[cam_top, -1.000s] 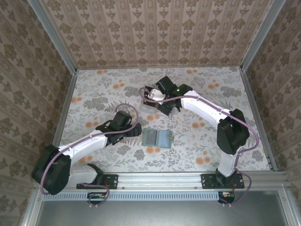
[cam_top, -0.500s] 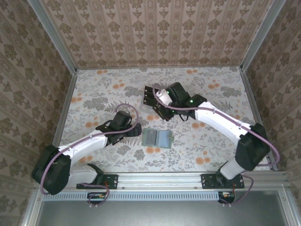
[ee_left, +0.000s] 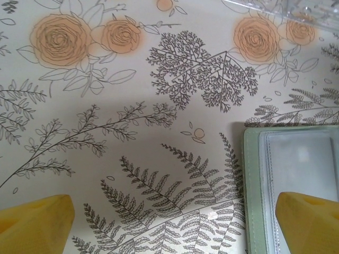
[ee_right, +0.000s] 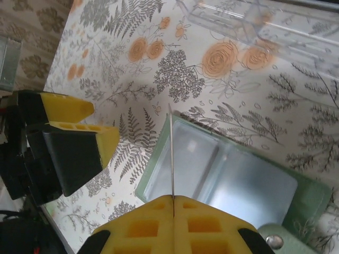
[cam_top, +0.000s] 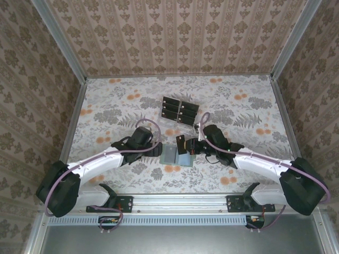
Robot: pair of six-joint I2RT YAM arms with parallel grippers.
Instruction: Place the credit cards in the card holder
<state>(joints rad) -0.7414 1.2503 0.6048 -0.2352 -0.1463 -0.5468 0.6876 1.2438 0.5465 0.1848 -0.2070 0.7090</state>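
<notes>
The sage-green card holder (cam_top: 170,156) lies open and flat on the floral table, between the two grippers. My right gripper (cam_top: 186,146) is shut on one black credit card (cam_top: 181,142) and holds it upright over the holder's right half. In the right wrist view that card (ee_right: 172,153) is edge-on, a thin line rising from the closed yellow fingers (ee_right: 132,227) above the card holder (ee_right: 233,180). My left gripper (cam_top: 155,151) stands open just left of the holder, its right finger (ee_left: 310,222) over the holder's edge (ee_left: 254,185). Several more credit cards (cam_top: 179,109) sit in a clear rack.
The clear tiered rack (cam_top: 180,120) stands behind the holder, mid-table; its edge shows in the left wrist view (ee_left: 286,8) and the right wrist view (ee_right: 249,21). The left gripper's fingers (ee_right: 74,137) are close to the held card. Patterned walls enclose the table.
The right arm has drawn back from the rack toward the near edge, carrying one card down over the card holder. The rack is now uncovered. The left arm has barely moved.
</notes>
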